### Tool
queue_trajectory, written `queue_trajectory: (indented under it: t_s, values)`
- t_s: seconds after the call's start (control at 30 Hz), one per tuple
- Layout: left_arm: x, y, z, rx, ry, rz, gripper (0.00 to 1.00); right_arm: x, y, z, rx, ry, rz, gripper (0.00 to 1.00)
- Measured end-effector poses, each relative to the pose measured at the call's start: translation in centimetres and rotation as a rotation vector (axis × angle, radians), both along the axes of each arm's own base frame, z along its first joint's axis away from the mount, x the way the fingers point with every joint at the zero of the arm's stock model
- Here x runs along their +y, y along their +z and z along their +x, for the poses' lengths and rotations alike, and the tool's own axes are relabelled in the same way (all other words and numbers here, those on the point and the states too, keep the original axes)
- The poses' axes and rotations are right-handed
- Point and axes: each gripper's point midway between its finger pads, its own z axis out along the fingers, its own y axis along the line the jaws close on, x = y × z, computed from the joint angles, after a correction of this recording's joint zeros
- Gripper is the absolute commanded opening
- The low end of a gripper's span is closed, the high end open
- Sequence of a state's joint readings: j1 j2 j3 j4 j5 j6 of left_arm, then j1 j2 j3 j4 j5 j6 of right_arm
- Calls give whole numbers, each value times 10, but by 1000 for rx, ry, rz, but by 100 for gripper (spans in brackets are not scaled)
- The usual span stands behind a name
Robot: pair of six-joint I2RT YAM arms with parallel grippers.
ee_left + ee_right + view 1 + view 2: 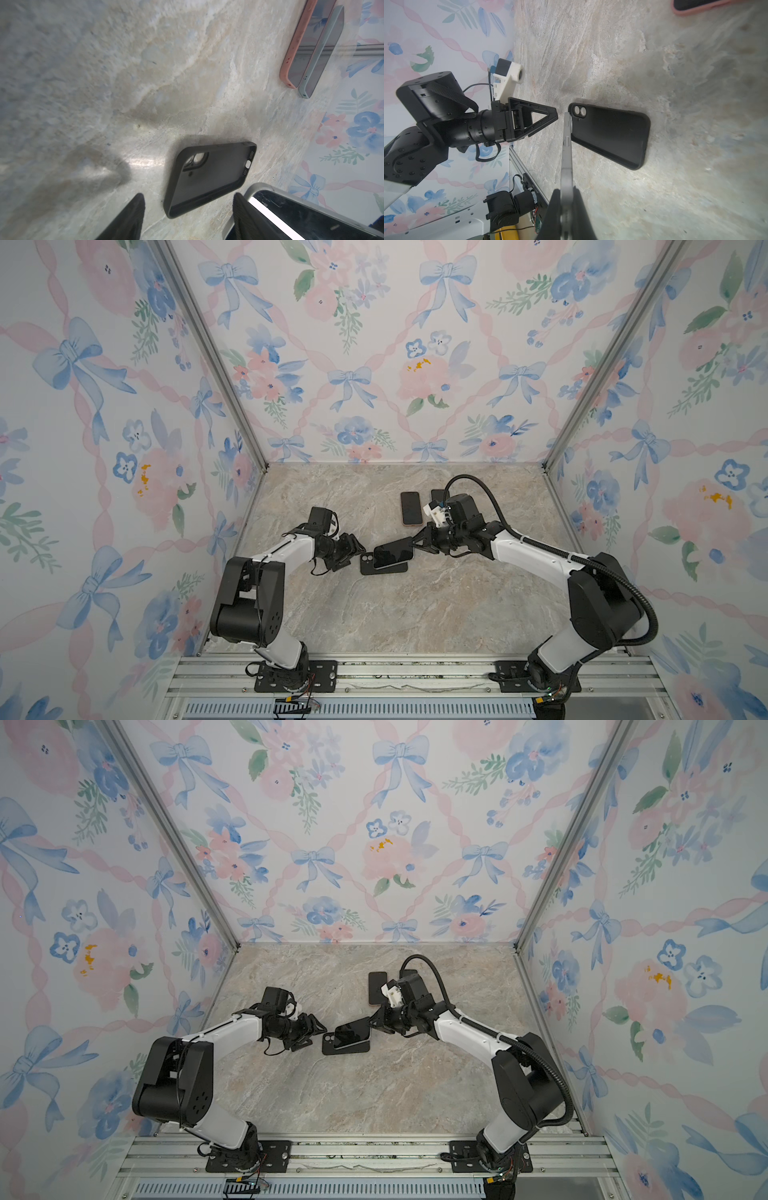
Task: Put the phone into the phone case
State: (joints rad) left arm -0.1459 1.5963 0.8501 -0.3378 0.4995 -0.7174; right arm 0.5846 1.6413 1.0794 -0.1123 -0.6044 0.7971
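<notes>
fingers (581, 216) of the right gripper (417, 546) pinch one short end of the slim grey-edged phone (390, 554), held slanted mid-frame over the matte black rubbery phone case (368, 566) lying open side up, long axes nearly parallel, while the left gripper (353, 556), open and empty, hovers just left, with bare marble tabletop (415, 614) around.

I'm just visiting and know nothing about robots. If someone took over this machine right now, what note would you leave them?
Left pincer: open, empty, by the black case's camera end.
Right pincer: shut on the phone, held tilted over the case.
Case: flat on the table, open side up, empty.
Done: phone lifted and brought over.
Left: lower it in, press it home.
Two cased phones lie farther back.
</notes>
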Motion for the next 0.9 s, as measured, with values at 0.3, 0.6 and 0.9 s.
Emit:
queue_trajectory:
  t_s: [0.3, 0.6, 0.9]
  values:
    - [-9, -2, 4, -4, -22, -53, 69, 11, -20, 11, 49, 15, -7, 0]
    - [-14, -6, 9, -19, -32, -91, 69, 16, -26, 12, 69, 34, -2, 0]
    - [-14, -9, 6, -15, -27, -93, 69, 17, -39, 11, 100, 41, -11, 0]
